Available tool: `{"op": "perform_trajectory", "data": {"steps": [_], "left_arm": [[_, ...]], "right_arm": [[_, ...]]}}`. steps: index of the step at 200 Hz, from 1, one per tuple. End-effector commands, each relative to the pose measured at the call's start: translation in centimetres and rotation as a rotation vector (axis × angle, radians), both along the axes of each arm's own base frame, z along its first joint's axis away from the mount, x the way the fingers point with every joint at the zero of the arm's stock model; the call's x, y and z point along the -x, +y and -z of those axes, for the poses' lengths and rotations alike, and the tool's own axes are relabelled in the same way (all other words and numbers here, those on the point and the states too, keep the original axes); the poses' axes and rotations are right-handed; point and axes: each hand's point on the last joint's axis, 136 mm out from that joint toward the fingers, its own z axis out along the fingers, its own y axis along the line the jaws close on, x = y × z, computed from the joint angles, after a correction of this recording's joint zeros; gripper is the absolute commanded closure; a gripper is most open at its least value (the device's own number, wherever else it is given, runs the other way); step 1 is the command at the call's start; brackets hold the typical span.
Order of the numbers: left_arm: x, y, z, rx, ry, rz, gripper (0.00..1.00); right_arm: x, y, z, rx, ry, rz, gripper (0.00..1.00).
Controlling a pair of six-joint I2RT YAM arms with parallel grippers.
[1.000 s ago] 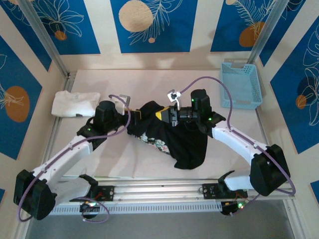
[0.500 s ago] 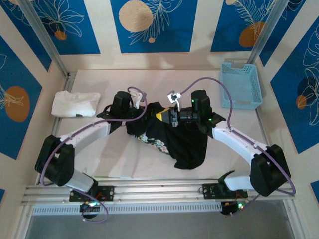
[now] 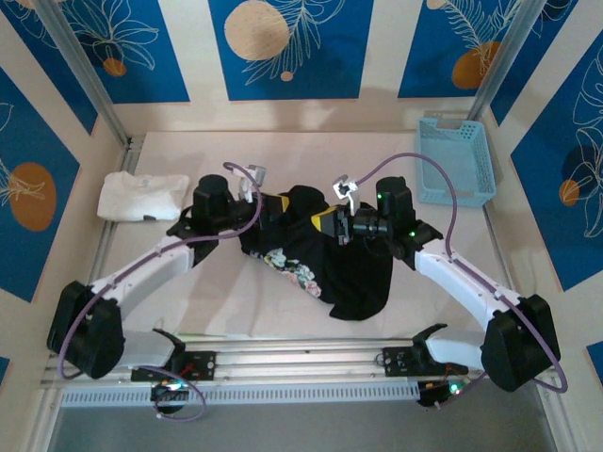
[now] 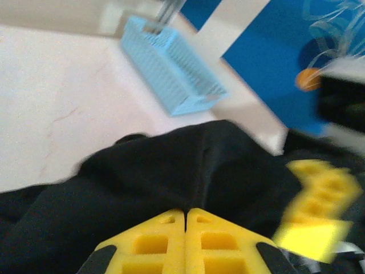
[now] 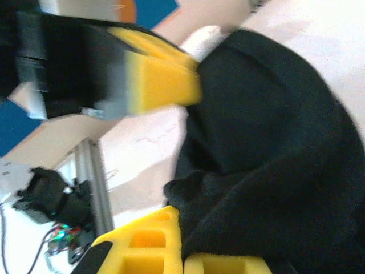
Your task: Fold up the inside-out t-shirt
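The inside-out t-shirt (image 3: 353,268) is black and lies bunched in the middle of the table, with a whitish-pink printed mark (image 3: 288,265) on its lower left. My left gripper (image 3: 271,203) is at the shirt's upper left edge. Its yellow fingers (image 4: 165,242) are pressed together, pinching a fold of the black cloth (image 4: 171,165). My right gripper (image 3: 325,225) is at the shirt's top middle, shut, with black cloth (image 5: 268,171) wedged between its fingers (image 5: 142,248). The two grippers are close together and face each other.
A folded white t-shirt (image 3: 141,196) lies at the far left of the table. A light-blue basket (image 3: 455,160) stands at the back right and is also seen past the shirt in the left wrist view (image 4: 171,71). An aluminium rail (image 3: 301,360) runs along the near edge.
My left gripper reached the shirt's upper left edge and closed on the cloth. My right gripper shifted a little to the right, still holding the shirt.
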Motion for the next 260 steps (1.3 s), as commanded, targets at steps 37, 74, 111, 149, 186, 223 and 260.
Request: {"op": "perform_trajectory", "data": {"steps": [37,74,111,149,186,223,260], "left_arm": [[4.5,0.6,-6.6,0.211,-0.091,0.117,1.00],[4.1,0.9,-6.7,0.206,-0.093,0.086,1.00],[3.4,1.1,-6.2,0.183,-0.088,0.053,1.00],[3.0,1.1,-6.0,0.179,-0.083,0.039,1.00],[3.1,1.2,-6.1,0.180,-0.083,0.038,1.00],[3.0,1.4,-6.1,0.171,-0.081,0.021,1.00],[0.4,4.1,-3.0,0.032,-0.007,-0.196,1.00]], "right_arm": [[-5.6,-2.8,2.7,0.227,0.145,0.380,0.75],[-4.5,-3.4,2.6,0.352,0.076,0.395,0.63],[-0.9,-1.7,0.0,0.292,-0.081,0.271,0.56],[1.4,1.7,-1.2,0.159,-0.078,0.141,0.53],[0.5,4.0,-0.4,0.187,-0.069,0.138,0.52],[0.1,4.7,0.5,0.233,-0.057,0.140,0.82],[2.7,4.7,-2.2,0.092,-0.082,-0.008,1.00]]}}
